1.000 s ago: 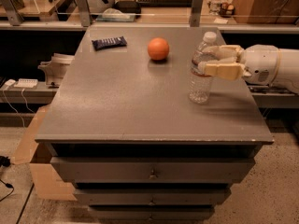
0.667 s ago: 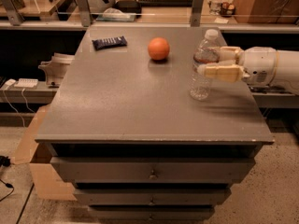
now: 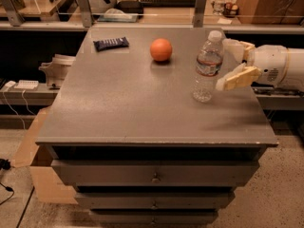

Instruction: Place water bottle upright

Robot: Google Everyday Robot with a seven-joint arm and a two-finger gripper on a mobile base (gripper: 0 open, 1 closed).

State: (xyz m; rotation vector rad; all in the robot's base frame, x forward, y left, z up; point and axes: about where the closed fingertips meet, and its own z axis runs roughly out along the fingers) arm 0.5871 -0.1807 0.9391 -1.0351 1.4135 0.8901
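The water bottle (image 3: 207, 66) stands upright on the grey table (image 3: 123, 103), right of centre. It is clear and ribbed, with a white cap and a white, red and blue label band. My gripper (image 3: 232, 63) is just to the right of the bottle, reaching in from the right edge. Its fingers are open: one tan finger (image 3: 237, 78) is near the bottle's lower half, the other (image 3: 236, 48) is farther back. Neither finger touches the bottle.
An orange ball (image 3: 161, 50) sits on the table behind and left of the bottle. A dark snack bar (image 3: 111, 43) lies at the back left. A shelf with clutter (image 3: 142, 13) runs behind the table. Drawers (image 3: 152, 175) are below, and a cardboard box (image 3: 33, 165) is at the left.
The gripper was partly open around the bottle. It has opened wider and drawn back to the right, leaving the bottle standing upright on the table.
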